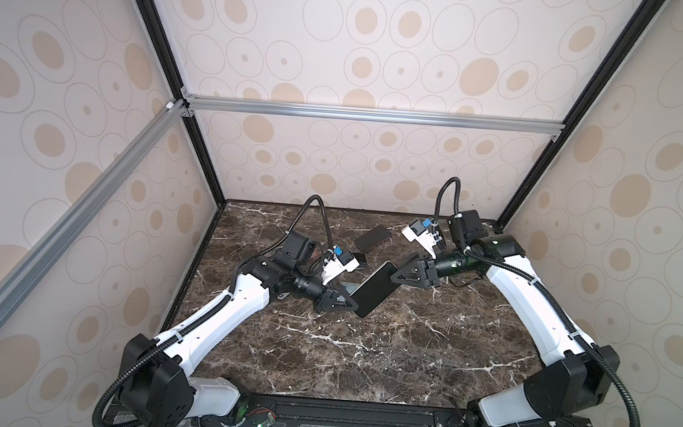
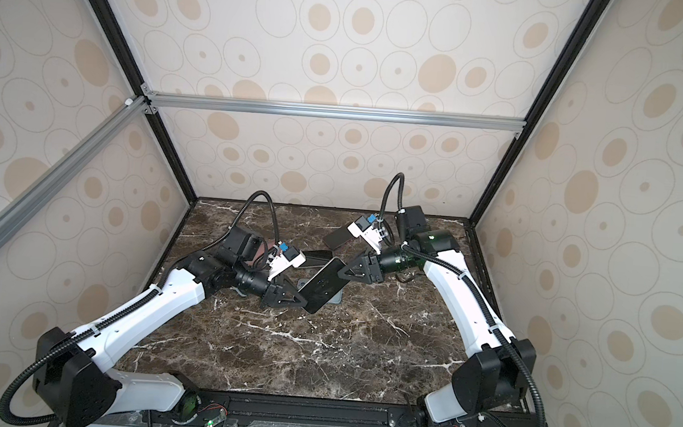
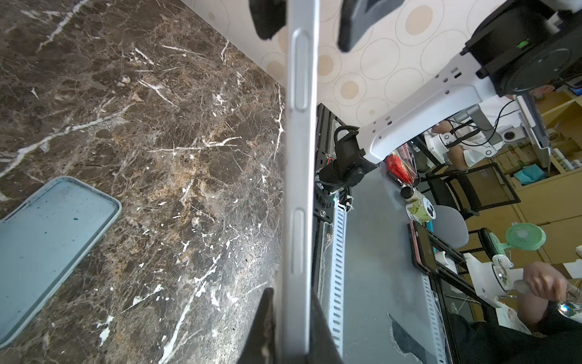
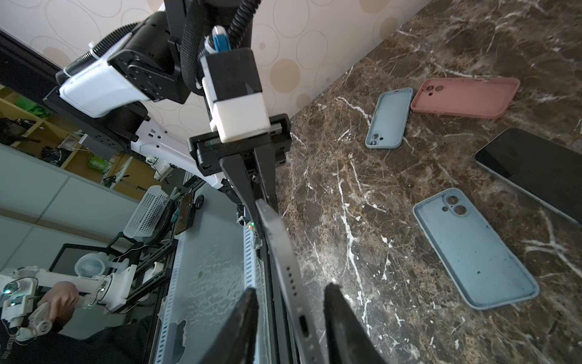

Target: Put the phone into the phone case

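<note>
A dark phone [image 1: 373,290] [image 2: 323,286] hangs tilted above the marble table [image 1: 404,353], between both arms. My left gripper [image 1: 355,303] [image 3: 291,296] is shut on its lower end, with one finger on the phone's front and one on its back. My right gripper [image 1: 393,276] [image 4: 292,287] straddles the upper end. It is open, and a gap shows between each finger and the phone's edge [image 4: 283,261]. A light blue phone case [image 3: 47,239] [image 4: 472,252] lies open side up on the table just below the phone.
A smaller blue case [image 4: 389,118], a pink case [image 4: 466,97] and a second dark phone [image 4: 535,170] [image 1: 373,238] lie toward the back of the table. Patterned walls enclose three sides.
</note>
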Robot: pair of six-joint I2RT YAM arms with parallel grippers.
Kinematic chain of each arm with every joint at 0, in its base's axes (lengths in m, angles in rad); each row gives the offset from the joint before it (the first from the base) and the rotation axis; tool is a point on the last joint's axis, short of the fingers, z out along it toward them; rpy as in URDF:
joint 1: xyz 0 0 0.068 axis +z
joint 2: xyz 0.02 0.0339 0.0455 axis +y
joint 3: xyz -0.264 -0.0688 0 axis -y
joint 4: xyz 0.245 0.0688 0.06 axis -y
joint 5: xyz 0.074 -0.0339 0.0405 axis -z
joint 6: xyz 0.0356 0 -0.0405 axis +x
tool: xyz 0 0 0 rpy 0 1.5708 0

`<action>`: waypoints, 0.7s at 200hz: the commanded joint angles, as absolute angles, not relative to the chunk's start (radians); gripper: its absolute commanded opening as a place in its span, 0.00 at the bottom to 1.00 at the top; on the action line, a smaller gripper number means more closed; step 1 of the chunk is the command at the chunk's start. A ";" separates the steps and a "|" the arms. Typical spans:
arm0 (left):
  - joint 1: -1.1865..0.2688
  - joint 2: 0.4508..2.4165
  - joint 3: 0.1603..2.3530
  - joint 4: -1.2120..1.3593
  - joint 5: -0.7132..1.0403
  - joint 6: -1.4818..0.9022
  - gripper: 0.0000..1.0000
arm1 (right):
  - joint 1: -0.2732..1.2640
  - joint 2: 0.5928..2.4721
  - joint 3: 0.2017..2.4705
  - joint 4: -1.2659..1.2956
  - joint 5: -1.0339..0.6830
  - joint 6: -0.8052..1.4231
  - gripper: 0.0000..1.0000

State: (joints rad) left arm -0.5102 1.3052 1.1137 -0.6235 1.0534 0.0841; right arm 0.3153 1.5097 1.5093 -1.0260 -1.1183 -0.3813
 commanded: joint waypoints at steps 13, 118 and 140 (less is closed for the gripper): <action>-0.505 1.290 1.154 -0.652 1.065 0.173 0.00 | 0.324 1.503 1.548 -1.128 -1.131 -0.468 0.25; -0.506 1.301 1.169 -0.681 1.079 0.202 0.00 | 0.346 1.522 1.567 -1.190 -1.140 -0.528 0.19; -0.506 1.298 1.166 -0.677 1.076 0.198 0.00 | 0.352 1.528 1.565 -1.181 -1.153 -0.526 0.14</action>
